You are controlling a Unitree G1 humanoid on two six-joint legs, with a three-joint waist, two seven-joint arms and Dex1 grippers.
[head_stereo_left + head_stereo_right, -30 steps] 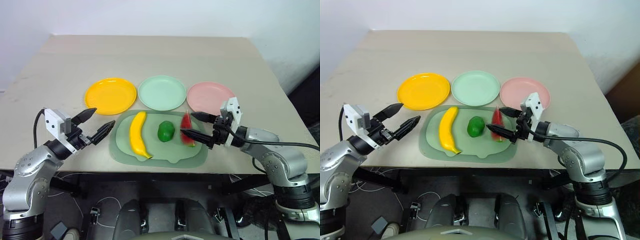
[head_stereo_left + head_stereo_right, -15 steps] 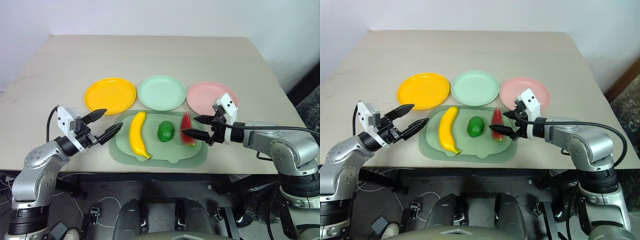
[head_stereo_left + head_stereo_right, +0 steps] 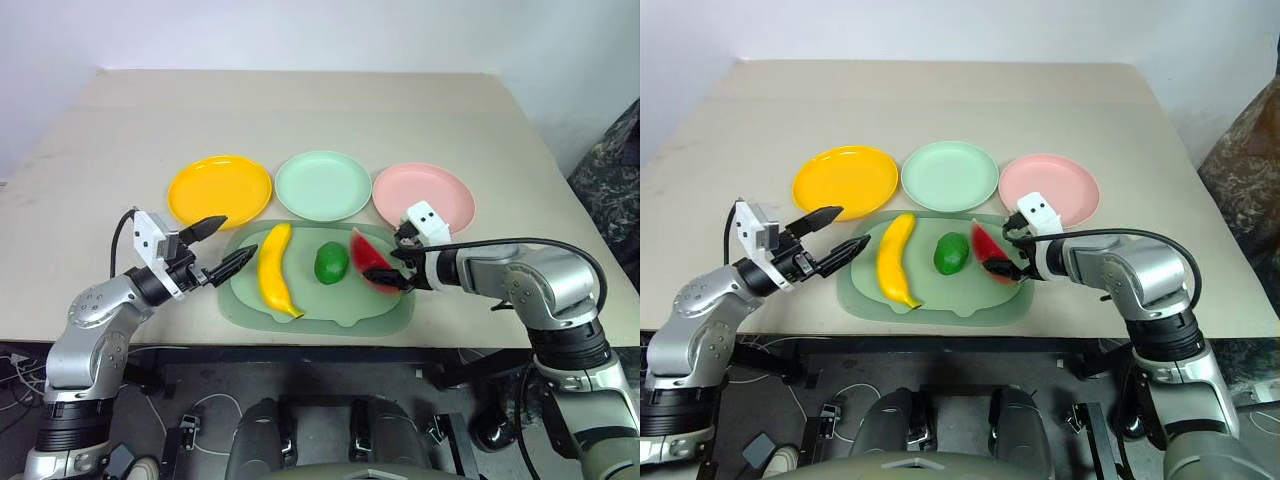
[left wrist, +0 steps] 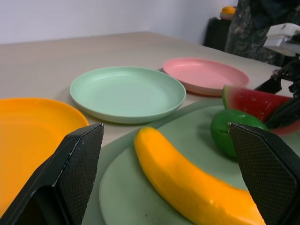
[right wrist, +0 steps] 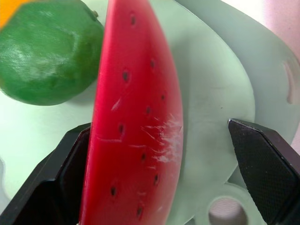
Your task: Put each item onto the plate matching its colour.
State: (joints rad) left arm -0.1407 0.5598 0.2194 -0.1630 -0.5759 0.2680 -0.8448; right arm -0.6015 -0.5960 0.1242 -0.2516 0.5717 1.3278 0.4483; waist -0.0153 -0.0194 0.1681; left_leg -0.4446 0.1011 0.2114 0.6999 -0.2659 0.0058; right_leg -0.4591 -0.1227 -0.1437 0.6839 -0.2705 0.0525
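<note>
Red watermelon wedge (image 3: 370,259) lies on the pale green tray (image 3: 330,310), in the lower middle of the frame, now between the spread fingers of the right tool (image 3: 398,259), which has dipped down around it; no grip yet, the pink plate (image 3: 424,195) waits just above. Left tool (image 3: 222,247), also apart, has edged toward the banana (image 3: 274,270)

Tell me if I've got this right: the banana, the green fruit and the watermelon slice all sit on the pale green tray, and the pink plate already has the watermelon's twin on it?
Not quite. The pink plate is bare, as the left eye view shows. The rest holds: the banana, the green fruit and the watermelon slice all sit on the pale green tray.
</note>
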